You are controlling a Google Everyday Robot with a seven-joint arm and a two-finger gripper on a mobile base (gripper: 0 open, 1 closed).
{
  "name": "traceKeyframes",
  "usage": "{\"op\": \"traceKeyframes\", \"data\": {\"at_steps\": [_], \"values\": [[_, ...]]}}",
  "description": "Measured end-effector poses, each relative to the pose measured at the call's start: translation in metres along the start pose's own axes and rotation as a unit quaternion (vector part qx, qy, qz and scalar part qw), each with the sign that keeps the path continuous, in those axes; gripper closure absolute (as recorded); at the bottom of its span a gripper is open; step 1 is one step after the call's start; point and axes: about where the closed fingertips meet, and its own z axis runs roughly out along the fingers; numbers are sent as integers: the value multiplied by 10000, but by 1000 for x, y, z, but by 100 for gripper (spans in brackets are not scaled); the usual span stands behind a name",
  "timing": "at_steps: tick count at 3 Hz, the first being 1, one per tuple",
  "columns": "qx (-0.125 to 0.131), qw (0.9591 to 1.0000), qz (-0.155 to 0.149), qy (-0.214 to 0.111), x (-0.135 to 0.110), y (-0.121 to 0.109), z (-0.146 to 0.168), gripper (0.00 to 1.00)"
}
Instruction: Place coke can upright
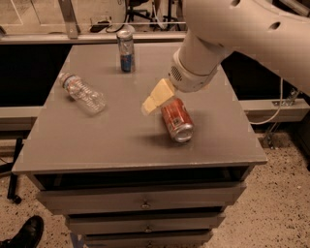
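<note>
Gripper [156, 98] hangs just beside the can [177, 120], open or shut I can't tell; can lies sideways right of table [97, 140] centre, so I judge it ungrasped, needs tipping up.

This looks like a lab or office: a grey counter [111, 140] with drawers [140, 201], a speckled floor [286, 208], a rolling chair [138, 12] behind, and a robot's gripper [155, 99] just above the counter.
</note>
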Motion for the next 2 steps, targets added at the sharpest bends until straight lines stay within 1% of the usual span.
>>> {"op": "traceKeyframes", "data": {"at_steps": [1, 2], "values": [[170, 9987, 424, 215, 7, 11, 18, 0], [400, 9962, 663, 389, 10, 17, 32, 0]]}}
